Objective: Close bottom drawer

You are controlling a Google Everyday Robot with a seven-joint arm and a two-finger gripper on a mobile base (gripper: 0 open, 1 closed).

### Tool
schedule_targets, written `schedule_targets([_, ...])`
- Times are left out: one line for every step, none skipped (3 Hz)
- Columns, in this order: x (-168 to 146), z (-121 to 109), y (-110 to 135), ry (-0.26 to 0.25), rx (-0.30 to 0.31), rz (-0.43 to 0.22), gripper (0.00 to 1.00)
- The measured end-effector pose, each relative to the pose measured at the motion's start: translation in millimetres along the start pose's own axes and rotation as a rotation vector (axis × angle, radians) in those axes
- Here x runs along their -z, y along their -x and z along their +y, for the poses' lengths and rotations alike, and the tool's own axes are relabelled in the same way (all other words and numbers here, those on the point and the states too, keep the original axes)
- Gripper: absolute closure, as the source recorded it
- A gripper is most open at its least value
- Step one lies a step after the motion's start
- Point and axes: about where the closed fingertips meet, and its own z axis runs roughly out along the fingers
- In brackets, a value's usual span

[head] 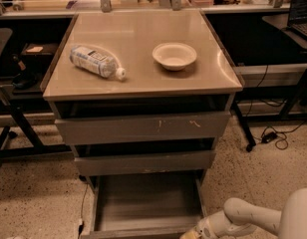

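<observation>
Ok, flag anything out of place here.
The bottle lies on its side on the tabletop. The bottom drawer stands pulled out, the gripper at its front right corner. The top drawer has scratches.

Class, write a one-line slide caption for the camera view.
Bottom drawer stands open, the gripper low by its front-right corner; bottle and bowl rest on the cabinet top.

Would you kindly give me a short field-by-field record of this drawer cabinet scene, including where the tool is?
bottom drawer: pulled far out, tray looks bare, not yet closed
middle drawer: slightly out
top drawer: slightly out, pale scratches on its front
tool: at the picture's lower edge, by the bottom drawer's front right corner, mostly cut off
cabinet top: holds two things
bottle: lying on its side, left
bowl: upright, right of the bottle, apart from it
</observation>
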Motion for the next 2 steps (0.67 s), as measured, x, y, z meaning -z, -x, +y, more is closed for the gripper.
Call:
schedule_targets([-9.5,-16.0,11.0,-0.106,-0.051,-0.11,1.0])
schedule_targets([-17.9,-27.7,12.3,-0.176,-0.081,-0.13,1.0])
